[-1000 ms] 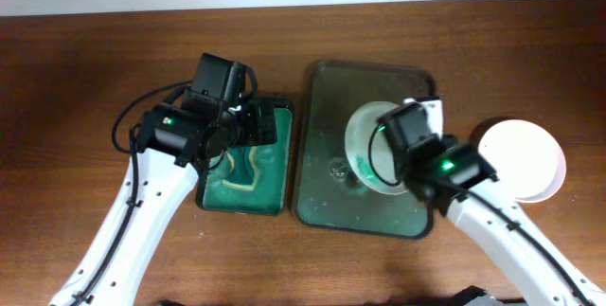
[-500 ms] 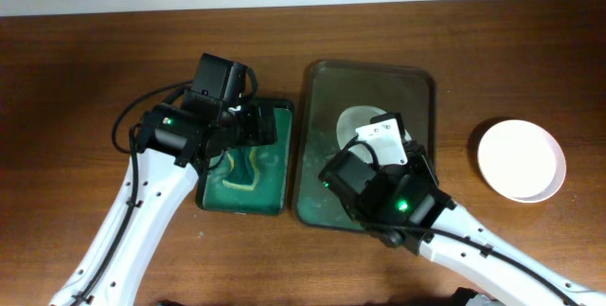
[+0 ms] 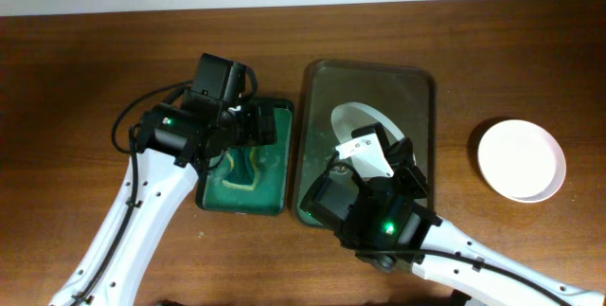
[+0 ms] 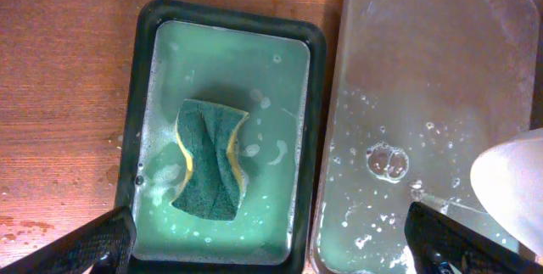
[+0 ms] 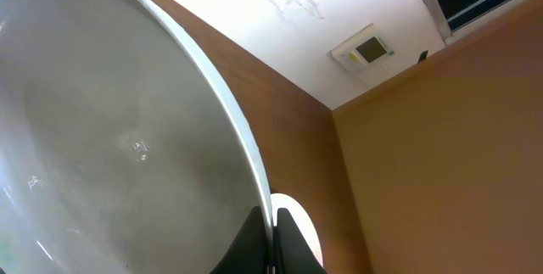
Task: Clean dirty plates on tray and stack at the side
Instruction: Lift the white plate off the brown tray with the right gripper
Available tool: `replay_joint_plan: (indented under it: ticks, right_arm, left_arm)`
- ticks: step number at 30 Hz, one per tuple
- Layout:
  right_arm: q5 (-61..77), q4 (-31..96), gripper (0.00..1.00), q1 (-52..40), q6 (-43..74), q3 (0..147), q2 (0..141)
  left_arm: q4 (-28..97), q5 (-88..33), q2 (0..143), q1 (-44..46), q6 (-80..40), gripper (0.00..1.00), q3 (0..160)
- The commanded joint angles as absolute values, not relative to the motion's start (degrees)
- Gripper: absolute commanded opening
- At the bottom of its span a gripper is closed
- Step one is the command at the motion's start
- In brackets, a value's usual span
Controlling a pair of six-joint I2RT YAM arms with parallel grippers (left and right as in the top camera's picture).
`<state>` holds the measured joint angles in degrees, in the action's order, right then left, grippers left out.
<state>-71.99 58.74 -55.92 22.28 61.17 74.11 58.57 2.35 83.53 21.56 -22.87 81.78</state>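
My right tool [image 5: 273,242] pinches the rim of a plate [image 3: 358,118], tilted on edge over the tray [image 3: 417,88]; my left tool [image 4: 271,248] hangs spread wide above the sponge [image 4: 210,159] in the green container [image 4: 144,70]

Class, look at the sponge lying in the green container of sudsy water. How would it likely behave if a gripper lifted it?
The sponge already looks pinched at its middle, so it would probably squash rather than stay stiff. It lies in sudsy water in the green container, so it is likely soaked, heavier than dry, dripping and perhaps slippery.
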Motion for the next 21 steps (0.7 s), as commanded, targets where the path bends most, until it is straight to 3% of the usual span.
replay_joint_plan:
  ticks: [1, 21]
  right_arm:
    - [-74.39, 58.48, 0.04, -56.23, 23.24, 61.32, 73.65]
    - [-73.95, 58.74, 0.04, -56.23, 23.27, 61.32, 73.65]
  left_arm:
    - [58.59, 2.74, 83.29, 21.21, -22.41, 0.99, 82.56]
    - [58.59, 2.74, 83.29, 21.21, -22.41, 0.99, 82.56]
